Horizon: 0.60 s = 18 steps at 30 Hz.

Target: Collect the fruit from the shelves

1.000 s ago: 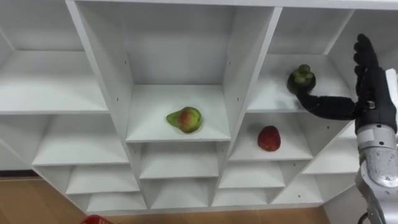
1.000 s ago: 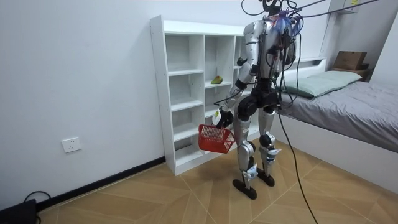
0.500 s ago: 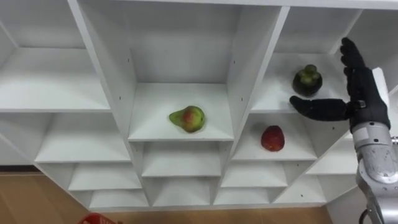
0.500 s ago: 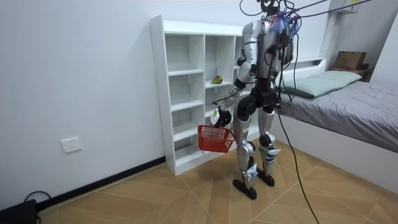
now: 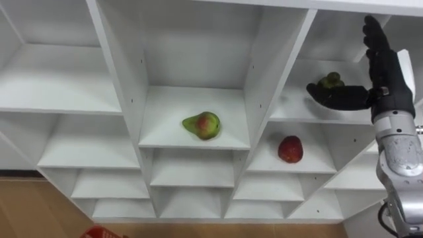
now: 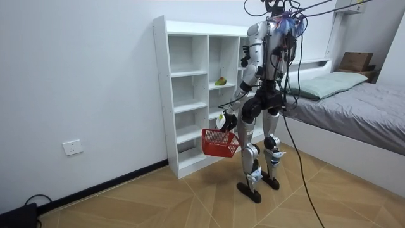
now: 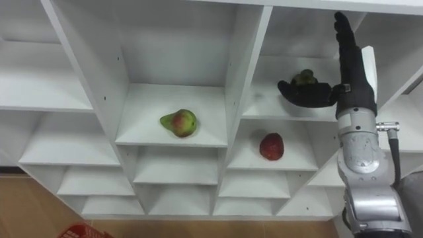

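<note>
a: item one, dark round fruit [image 5: 328, 82]: upper shelf, right-hand bay of the white closet [image 5: 268, 79]. not held.
b: right hand [image 5: 388, 84]?
a: beside the fruit. fingers [image 5: 377, 46] straight up, thumb stretched across the fruit's front; it grips nothing. pear [image 5: 201, 125] in the middle bay. red fruit [image 5: 289, 149] one shelf below the dark one. red basket [image 6: 220, 142] hangs from the left hand [image 6: 226, 120], curled on its handle.
b: risks?
a: likely a thumb nudge rolling the fruit deeper in, or off the shelf lip. writing: none readable.
</note>
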Motion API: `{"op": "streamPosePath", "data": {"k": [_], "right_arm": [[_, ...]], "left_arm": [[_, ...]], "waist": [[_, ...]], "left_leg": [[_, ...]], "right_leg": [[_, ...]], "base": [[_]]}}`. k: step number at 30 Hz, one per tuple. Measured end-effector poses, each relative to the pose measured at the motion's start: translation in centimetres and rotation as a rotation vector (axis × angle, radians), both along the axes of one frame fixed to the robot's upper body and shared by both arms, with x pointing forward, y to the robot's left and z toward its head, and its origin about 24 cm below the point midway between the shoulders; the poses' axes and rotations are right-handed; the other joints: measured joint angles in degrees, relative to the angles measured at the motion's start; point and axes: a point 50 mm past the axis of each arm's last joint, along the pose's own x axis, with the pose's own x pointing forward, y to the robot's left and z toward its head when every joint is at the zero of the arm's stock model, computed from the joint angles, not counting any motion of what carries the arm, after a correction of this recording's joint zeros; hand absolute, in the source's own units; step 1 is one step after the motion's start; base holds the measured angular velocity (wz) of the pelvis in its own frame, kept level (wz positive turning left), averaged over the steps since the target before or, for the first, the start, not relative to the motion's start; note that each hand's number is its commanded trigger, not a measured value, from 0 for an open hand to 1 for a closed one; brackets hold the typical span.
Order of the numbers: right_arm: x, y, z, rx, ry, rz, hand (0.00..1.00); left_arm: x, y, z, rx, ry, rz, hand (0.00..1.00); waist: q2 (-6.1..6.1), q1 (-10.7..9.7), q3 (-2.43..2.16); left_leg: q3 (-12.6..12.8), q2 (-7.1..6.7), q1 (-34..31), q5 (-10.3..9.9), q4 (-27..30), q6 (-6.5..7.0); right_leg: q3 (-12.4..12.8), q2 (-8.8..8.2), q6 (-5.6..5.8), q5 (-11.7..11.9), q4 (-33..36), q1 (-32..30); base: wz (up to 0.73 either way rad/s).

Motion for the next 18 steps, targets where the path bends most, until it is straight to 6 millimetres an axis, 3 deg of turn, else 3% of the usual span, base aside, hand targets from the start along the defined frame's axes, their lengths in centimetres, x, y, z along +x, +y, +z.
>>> {"op": "streamPosePath", "data": {"k": [18], "right_arm": [[0.01,-0.34,-0.8,0.006,0.042,-0.008,0.0]], "left_arm": [[0.14,0.04,-0.02,0.004,0.009,0.005,1.0]], "waist": [[0.18,-0.1,-0.12]], "left_leg": [[-0.5,-0.04,0.0,0.0,0.5,-0.02]], "right_leg": [[-0.5,-0.09,0.0,0.0,0.2,0.1]], "base": [[0.01]]}}
